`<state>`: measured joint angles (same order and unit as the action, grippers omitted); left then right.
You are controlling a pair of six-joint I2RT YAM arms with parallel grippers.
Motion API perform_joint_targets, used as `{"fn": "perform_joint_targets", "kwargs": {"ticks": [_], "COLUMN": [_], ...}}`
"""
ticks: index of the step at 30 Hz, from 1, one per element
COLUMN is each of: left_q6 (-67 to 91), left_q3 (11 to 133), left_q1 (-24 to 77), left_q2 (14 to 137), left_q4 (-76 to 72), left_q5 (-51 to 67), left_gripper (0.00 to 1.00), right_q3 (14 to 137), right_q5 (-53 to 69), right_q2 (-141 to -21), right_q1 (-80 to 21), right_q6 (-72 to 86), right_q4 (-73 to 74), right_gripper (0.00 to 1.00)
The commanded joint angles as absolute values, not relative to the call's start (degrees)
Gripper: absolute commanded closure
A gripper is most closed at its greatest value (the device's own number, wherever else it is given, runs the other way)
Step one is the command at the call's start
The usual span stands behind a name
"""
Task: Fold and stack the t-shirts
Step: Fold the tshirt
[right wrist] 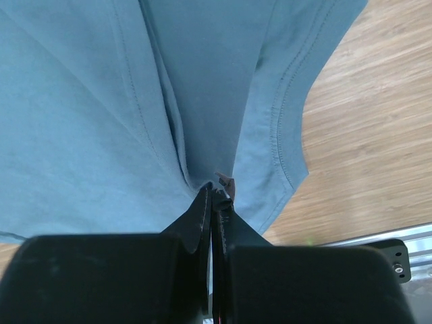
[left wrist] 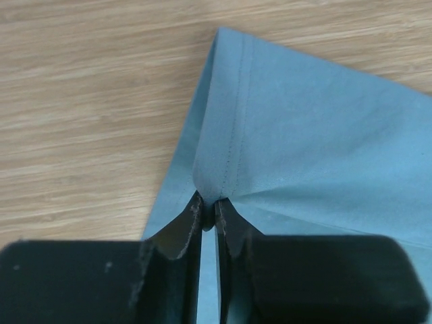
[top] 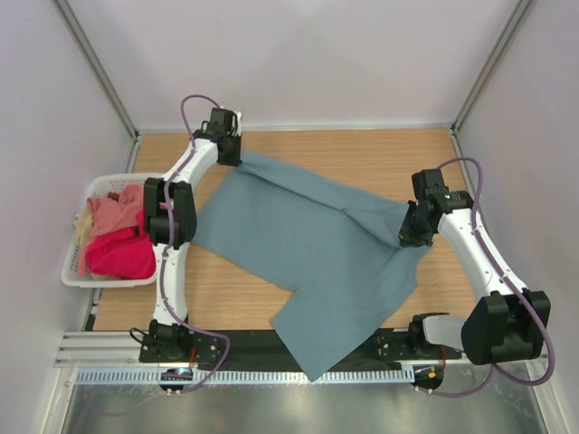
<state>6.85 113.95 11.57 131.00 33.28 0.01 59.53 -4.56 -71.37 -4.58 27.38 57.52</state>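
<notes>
A large grey-teal t-shirt (top: pixel 317 244) lies spread across the wooden table, its lower corner hanging over the front rail. My left gripper (top: pixel 231 155) is at the shirt's far left corner. In the left wrist view its jaws (left wrist: pixel 208 209) stand almost together, pinching a hemmed corner of the cloth (left wrist: pixel 304 135). My right gripper (top: pixel 407 233) is at the shirt's right side, and in the right wrist view it (right wrist: pixel 214 192) is shut on a fold of the cloth (right wrist: pixel 101 101) beside a curved hem. A salmon pink shirt (top: pixel 118 212), a crimson-pink one (top: pixel 122 255) and a cream one (top: pixel 83 226) lie crumpled in the basket.
A white slotted basket (top: pixel 77 280) stands at the table's left edge. White walls close in the back and both sides. A black strip and a metal rail (top: pixel 271 372) run along the near edge between the arm bases.
</notes>
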Motion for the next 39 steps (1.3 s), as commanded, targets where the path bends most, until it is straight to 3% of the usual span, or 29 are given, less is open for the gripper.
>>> {"fn": "perform_joint_targets", "kwargs": {"ticks": [1, 4, 8, 14, 17, 19, 23, 27, 39], "left_q6": [6.0, 6.2, 6.3, 7.7, 8.6, 9.8, 13.2, 15.0, 25.1], "left_q3": [113.8, 114.4, 115.4, 115.6, 116.5, 117.2, 117.4, 117.9, 120.2], "left_q1": [10.9, 10.8, 10.7, 10.5, 10.5, 10.5, 10.5, 10.8, 10.9], "left_q2": [131.5, 132.0, 131.9, 129.5, 128.7, 128.4, 126.4, 126.9, 135.8], "left_q4": [35.3, 36.7, 40.0, 42.5, 43.3, 44.5, 44.3, 43.8, 37.5], "left_q5": [-2.8, -3.5, -5.5, -9.3, -7.8, -6.0, 3.8, 6.2, 12.9], "left_gripper": [0.87, 0.78, 0.55, 0.38, 0.37, 0.37, 0.37, 0.41, 0.55], "right_q3": [58.3, 57.7, 56.5, 51.8, 52.5, 54.1, 58.7, 63.6, 69.9], "right_q5": [-4.0, -3.9, -2.8, 1.4, 2.5, 3.4, 1.2, 0.3, -1.4], "right_q2": [-71.0, -71.5, -72.5, -72.9, -74.4, -75.7, -76.5, -79.2, -92.8], "right_q1": [-4.7, -4.7, -4.8, -4.7, -4.7, -4.7, -3.0, -0.7, 12.2], "right_q6": [28.8, 28.9, 28.9, 29.4, 29.2, 28.6, 27.4, 27.2, 33.6], "right_q4": [57.2, 56.8, 56.5, 53.7, 53.5, 54.0, 53.6, 54.2, 43.6], "right_gripper": [0.99, 0.99, 0.99, 0.98, 0.96, 0.88, 0.57, 0.43, 0.43]}}
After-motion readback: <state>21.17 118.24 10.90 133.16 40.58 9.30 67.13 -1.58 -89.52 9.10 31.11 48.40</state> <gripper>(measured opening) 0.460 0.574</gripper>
